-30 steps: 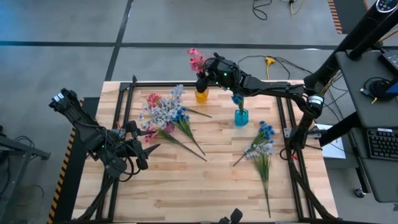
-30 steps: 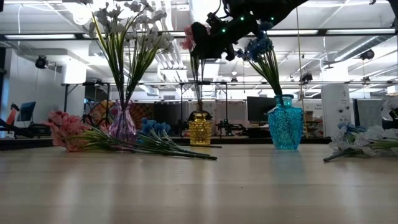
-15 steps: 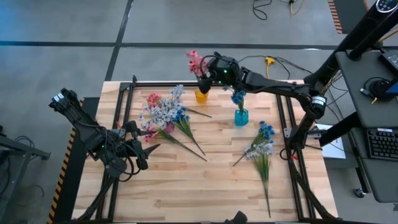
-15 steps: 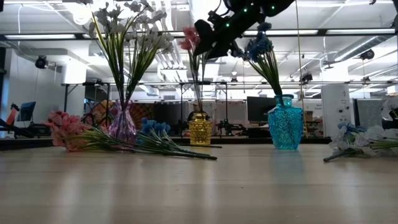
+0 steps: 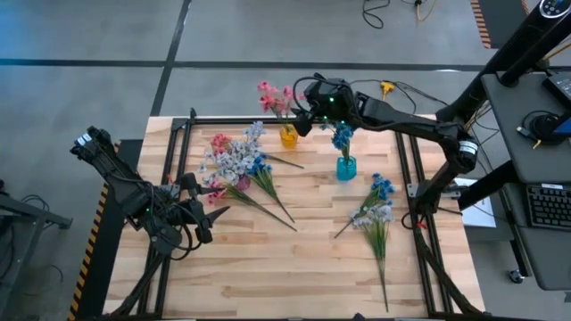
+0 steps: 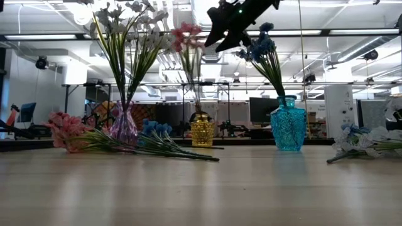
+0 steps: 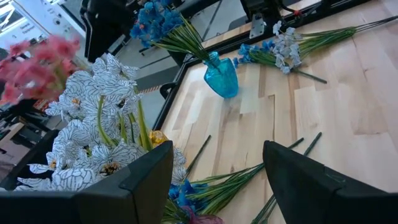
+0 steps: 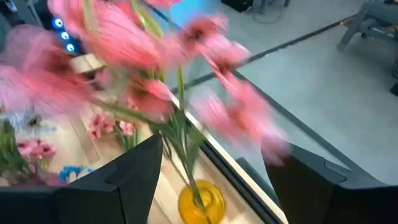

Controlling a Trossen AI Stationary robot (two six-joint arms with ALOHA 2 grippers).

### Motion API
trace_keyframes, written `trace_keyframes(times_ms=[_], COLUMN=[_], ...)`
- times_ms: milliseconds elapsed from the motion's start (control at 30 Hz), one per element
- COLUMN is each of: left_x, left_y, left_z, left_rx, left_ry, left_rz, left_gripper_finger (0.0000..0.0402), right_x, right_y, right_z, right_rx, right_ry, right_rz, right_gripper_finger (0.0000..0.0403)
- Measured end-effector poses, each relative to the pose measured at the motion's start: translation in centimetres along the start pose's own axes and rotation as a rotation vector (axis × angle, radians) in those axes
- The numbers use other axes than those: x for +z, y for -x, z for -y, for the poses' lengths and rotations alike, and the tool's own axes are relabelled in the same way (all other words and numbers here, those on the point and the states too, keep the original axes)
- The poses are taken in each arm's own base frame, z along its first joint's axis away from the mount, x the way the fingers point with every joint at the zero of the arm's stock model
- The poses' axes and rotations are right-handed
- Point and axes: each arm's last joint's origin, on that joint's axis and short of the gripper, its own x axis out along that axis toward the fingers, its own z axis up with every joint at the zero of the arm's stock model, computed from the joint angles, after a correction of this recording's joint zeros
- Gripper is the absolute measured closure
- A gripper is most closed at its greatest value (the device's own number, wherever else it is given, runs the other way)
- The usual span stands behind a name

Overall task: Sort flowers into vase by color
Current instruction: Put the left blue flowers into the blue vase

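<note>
Fingers of the right gripper stand spread at upper centre of the high view, just beside the pink sprig standing in the yellow vase; nothing is pinched. The left gripper waits spread at lower left. More flowers lie at centre left, another bunch at right. These sprigs look light, with springy thin stems and soft blossoms, so mid-stem seems the safest hold. Pink blooms blur across the right wrist view, but the stem's seat in the vase is in sight.
</note>
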Motion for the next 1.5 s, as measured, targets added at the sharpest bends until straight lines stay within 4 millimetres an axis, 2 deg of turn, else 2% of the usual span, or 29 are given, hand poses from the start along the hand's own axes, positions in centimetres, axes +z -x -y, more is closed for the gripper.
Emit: trace_keyframes(times_ms=[267, 467, 533, 700, 933, 1067, 1167, 1367, 1500], left_x=[-0.1, -0.1, 0.1, 1.5, 2.8, 3.7, 4.5, 5.1, 4.8], left_y=[-0.3, -0.4, -0.3, 0.2, 0.5, 0.5, 0.5, 0.7, 1.1], left_z=[0.6, 0.8, 0.8, 0.5, 0.5, 1.0, 1.6, 3.5, 4.4], left_rx=[0.003, 0.003, -0.007, -0.157, -0.18, -0.166, -0.151, -0.156, -0.125], left_ry=[-0.02, -0.025, -0.02, 0.061, 0.155, 0.145, 0.113, -0.013, -0.059], left_rz=[-0.01, -0.012, -0.012, -0.024, -0.019, -0.01, 0.0, -0.033, -0.068], left_gripper_finger=[0.0171, 0.0171, 0.0171, 0.0171, 0.0171, 0.0171, 0.0171, 0.0171, 0.0171], right_x=[0.7, 1.6, 1.8, 1.2, -0.7, -2.2, -3.5, -6.6, -8.6], right_y=[3.5, 8.1, 9.7, 12.6, 14.3, 13.7, 12.4, 8.0, 5.1], right_z=[-0.5, -1.8, -2.6, -5.3, -9.5, -11.8, -13.3, -16.1, -18.6], right_rx=[0.028, 0.099, 0.137, 0.249, 0.372, 0.39, 0.339, 0.303, 0.321], right_ry=[-0.016, -0.021, -0.025, -0.016, 0.009, 0.032, 0.073, 0.163, 0.246], right_rz=[-0.007, 0.04, 0.057, 0.036, -0.07, -0.141, -0.176, -0.292, -0.291], right_gripper_finger=[0.0133, 0.0134, 0.0138, 0.0149, 0.0161, 0.0163, 0.0161, 0.0161, 0.0161])
